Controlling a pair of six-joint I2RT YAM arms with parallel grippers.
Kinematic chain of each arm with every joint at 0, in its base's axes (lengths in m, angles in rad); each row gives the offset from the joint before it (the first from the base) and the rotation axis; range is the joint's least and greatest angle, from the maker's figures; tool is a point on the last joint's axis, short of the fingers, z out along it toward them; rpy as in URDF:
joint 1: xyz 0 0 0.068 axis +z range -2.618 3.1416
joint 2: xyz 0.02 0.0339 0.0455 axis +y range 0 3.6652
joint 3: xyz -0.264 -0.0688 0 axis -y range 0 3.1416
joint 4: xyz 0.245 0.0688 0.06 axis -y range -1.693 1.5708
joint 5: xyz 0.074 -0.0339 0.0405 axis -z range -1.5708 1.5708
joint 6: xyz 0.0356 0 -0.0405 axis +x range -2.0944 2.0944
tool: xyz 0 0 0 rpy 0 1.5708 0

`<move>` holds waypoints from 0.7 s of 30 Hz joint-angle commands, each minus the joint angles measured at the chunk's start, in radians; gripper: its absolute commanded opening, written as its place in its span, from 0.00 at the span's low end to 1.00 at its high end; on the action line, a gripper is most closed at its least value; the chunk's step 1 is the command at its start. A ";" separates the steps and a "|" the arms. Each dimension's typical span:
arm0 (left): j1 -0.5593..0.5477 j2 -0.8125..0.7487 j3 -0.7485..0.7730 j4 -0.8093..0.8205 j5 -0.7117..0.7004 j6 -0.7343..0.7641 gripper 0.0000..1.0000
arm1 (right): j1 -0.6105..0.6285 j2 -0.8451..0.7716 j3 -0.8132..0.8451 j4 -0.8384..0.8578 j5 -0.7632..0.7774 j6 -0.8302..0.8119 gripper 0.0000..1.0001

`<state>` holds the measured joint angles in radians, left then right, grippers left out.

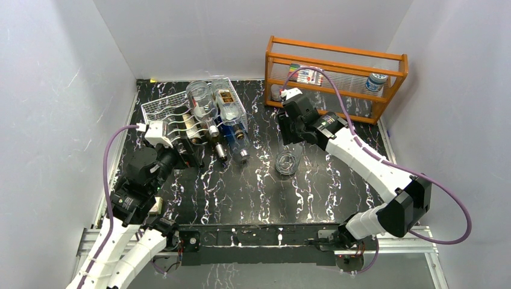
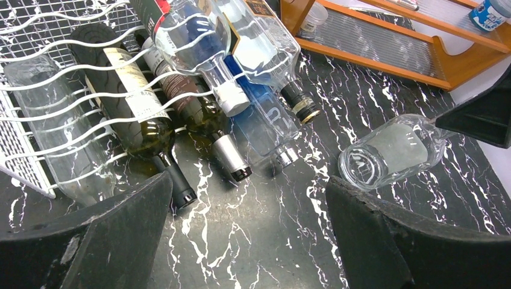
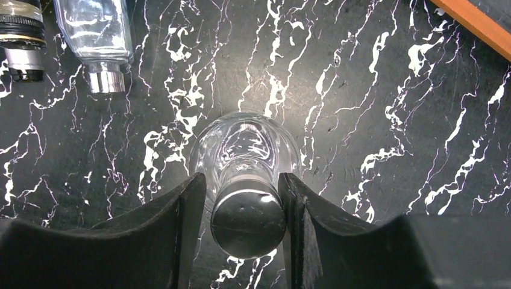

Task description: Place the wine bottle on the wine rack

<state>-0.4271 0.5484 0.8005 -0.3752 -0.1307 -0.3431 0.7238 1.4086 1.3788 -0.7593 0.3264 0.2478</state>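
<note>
- The left jaws, near left, are spread wide and hold nothing. They hang over the black, white-veined marble tabletop (image 1: 253, 192), just short of the necks sticking out of the rack.
- At mid-table, the right jaws are closed narrow on the neck of the clear glass wine bottle (image 3: 244, 144), just under its round silver cap (image 3: 247, 220). The right arm therefore has the bottle, and the left arm is only nearby.
- The bottle's long axis runs straight out from the right jaws. In the left wrist view it is tilted, with the neck up and to the far right and the base down and to the near left. I cannot tell whether the base touches the tabletop.
- The white wavy-wire wine rack (image 1: 158, 109) is to the left of the bottle and a little farther away, and several bottles already lie in it with their necks pointing near. To match them, the held bottle probably has to travel left with its base leading into a cradle.
- The orange wooden slatted shelf (image 1: 269, 66) at the far right is not the target.
</note>
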 commanded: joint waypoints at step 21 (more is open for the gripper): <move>0.005 0.009 0.029 -0.012 -0.023 -0.018 0.98 | -0.005 -0.172 -0.267 0.621 0.135 -0.159 0.02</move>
<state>-0.4271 0.5488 0.8005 -0.3824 -0.1413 -0.3458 0.7197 1.3056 1.1851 -0.4889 0.3492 0.1650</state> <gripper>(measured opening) 0.981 0.473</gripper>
